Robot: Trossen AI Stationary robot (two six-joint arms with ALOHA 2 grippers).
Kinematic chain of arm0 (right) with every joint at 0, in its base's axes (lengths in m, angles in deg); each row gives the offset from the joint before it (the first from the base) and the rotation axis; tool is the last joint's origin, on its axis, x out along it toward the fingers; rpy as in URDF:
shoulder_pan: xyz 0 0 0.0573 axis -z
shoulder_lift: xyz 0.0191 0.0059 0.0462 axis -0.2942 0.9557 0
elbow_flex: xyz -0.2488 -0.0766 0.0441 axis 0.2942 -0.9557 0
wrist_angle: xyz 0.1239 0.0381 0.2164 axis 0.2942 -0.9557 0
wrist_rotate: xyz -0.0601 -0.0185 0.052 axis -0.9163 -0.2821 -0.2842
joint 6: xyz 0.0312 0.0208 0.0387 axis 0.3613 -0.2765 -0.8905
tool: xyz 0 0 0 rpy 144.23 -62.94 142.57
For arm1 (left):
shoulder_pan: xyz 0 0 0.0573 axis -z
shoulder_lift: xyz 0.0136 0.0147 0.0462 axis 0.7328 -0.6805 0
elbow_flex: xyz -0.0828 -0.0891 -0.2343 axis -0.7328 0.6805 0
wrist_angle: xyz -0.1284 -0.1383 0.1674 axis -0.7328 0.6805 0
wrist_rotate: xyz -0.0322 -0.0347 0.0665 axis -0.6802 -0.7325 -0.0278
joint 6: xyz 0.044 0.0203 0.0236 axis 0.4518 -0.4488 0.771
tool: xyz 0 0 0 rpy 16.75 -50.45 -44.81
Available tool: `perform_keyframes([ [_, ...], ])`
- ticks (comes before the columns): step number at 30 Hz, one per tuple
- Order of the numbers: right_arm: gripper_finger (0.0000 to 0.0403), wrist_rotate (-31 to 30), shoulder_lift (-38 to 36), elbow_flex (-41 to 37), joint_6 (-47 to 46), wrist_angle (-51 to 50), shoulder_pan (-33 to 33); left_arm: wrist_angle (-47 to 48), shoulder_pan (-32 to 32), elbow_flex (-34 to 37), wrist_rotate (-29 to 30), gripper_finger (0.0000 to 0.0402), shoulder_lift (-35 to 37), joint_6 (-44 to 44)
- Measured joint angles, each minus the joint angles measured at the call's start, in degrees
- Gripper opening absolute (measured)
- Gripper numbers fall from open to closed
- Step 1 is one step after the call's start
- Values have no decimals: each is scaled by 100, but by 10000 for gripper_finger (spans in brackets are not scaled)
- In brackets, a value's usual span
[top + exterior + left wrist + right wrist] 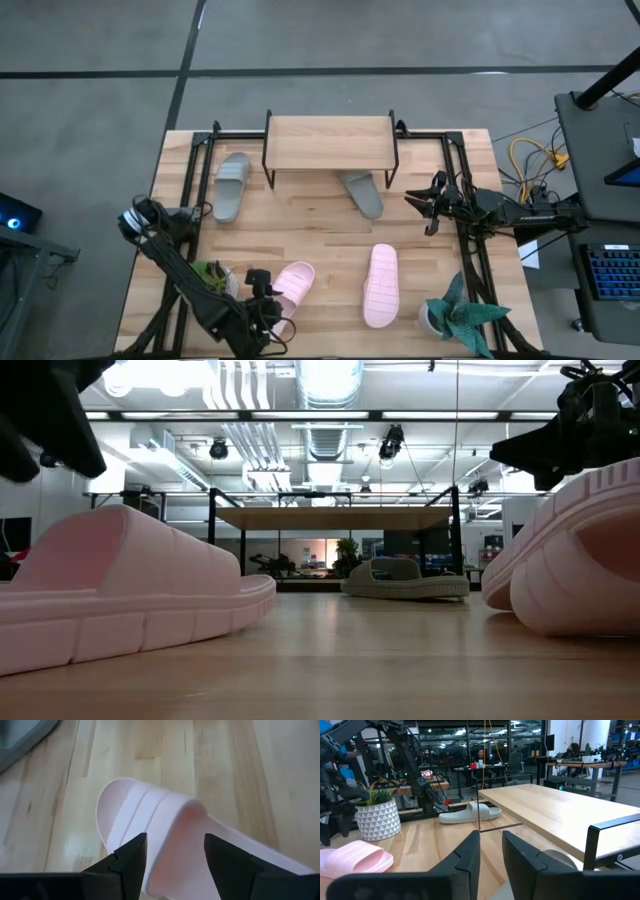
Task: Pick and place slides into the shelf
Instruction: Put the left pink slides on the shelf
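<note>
On the worktop's left side, one grey slide (231, 186) lies beside the shelf (330, 142). Nearer the front, the left gripper (268, 300) hovers over a pink slide (292, 285), jaws spread either side of its strap and not yet touching. A second pink slide (381, 284) lies to its right. Another grey slide (364, 193) sits partly under the shelf. The right gripper (424, 205) waits just beside the shelf, jaws slightly apart. The slides look light, soft foam; the wide strap seems the best hold.
</note>
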Motion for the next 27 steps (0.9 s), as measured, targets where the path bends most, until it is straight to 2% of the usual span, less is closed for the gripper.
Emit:
perform_keyframes([
  [5,69,0,0,0,15,-2,0,199,-93,52,23,183,-205,3],
  [11,78,0,0,0,16,-2,0,266,-233,54,374,183,-247,-14],
  [27,63,0,0,0,46,-24,0,208,-406,249,315,181,-251,-26],
])
